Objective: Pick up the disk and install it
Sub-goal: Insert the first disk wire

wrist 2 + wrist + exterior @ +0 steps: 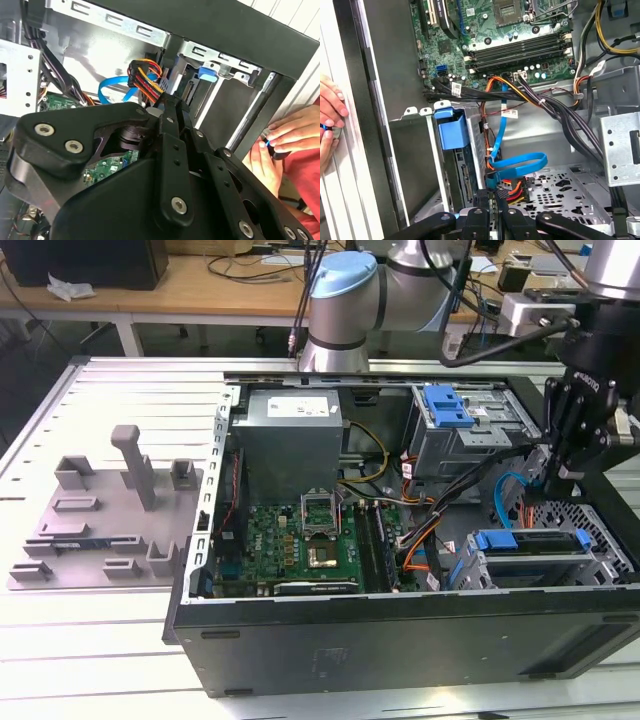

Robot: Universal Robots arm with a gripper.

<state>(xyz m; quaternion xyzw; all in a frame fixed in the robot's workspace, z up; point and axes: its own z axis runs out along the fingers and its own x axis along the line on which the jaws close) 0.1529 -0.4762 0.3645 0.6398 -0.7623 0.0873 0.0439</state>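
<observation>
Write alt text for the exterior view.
The arm's gripper hangs above a blue-framed disk in the drive cage, at the exterior view's right of an open computer case. A grey fixture tray lies at the exterior view's left.

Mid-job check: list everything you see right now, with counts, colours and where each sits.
Computer case: one, black, open, on the table.
Table: one, silver metal, under everything.
Disk: one, blue carrier frame, in the drive cage at the exterior view's lower right.
Motherboard: one, green, inside the case.
Power supply: one, grey, beside the motherboard.
Data cable: one, blue, looped by the cage.
Fixture tray: one, grey, at the exterior view's left.
Hands: two, a person's, at the case's outer edge.
Gripper: one, black, above the drive cage.
Arm: one, grey with light-blue caps, behind the case.
</observation>
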